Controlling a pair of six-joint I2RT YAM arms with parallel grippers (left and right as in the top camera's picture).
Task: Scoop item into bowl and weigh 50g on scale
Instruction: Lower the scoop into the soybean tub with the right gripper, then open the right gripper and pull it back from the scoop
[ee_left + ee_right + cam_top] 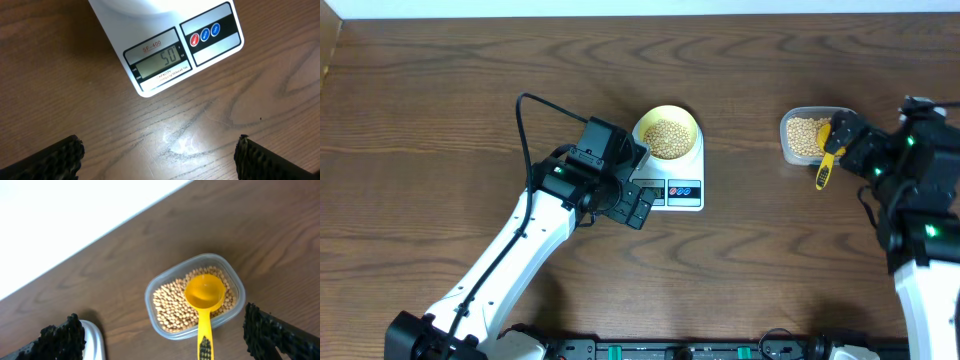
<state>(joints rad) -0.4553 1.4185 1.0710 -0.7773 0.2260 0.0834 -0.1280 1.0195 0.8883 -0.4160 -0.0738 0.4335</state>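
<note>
The pale-yellow bowl (pixel 666 122) holds tan beans (pixel 667 138) and stands on the white scale (pixel 692 200). In the left wrist view the scale (pixel 210 55) shows 50 on its display (pixel 159 60). My left gripper (pixel 638 206) hovers over the table just in front of the scale, open and empty (pixel 160 150). My right gripper (pixel 840 140) is open above the clear tub (pixel 790 150) of beans (pixel 170 305). The empty yellow scoop (pixel 204 292) lies on those beans, its handle over the tub's near rim, well below my open fingers (pixel 162 322) and untouched.
The tub (pixel 152 287) sits at the right on the brown wooden table (pixel 440 120). The table's far edge meets a white surface (pixel 60 220). A white rounded edge (pixel 92 340) shows at the lower left of the right wrist view.
</note>
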